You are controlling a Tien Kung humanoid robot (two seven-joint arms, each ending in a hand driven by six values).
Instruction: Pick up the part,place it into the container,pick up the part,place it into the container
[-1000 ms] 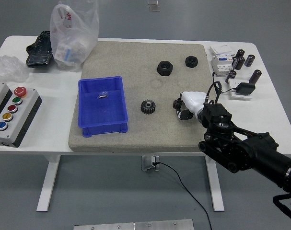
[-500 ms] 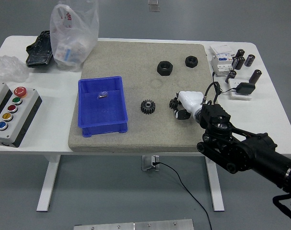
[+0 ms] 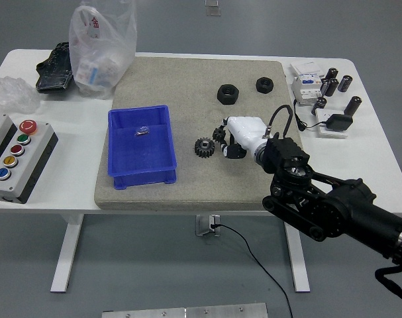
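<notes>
A black gear (image 3: 203,147) lies on the grey mat (image 3: 187,86), right of the blue container (image 3: 141,148). A small metal part (image 3: 143,131) lies inside the container. Two black nuts, a larger one (image 3: 227,93) and a smaller one (image 3: 264,84), lie at the back of the mat. My right hand (image 3: 226,141), white-backed with black fingers, reaches in from the lower right and sits just right of the gear, fingers closed on a smaller black gear. My left arm is out of view.
A button box (image 3: 14,158) sits at the left edge. A plastic bag (image 3: 100,46), a black object (image 3: 55,67) and crumpled wrap (image 3: 12,93) lie at back left. Small cylinders and electrical parts (image 3: 323,93) stand at back right.
My right hand has moved left across the mat, from well right of the gear to right beside it.
</notes>
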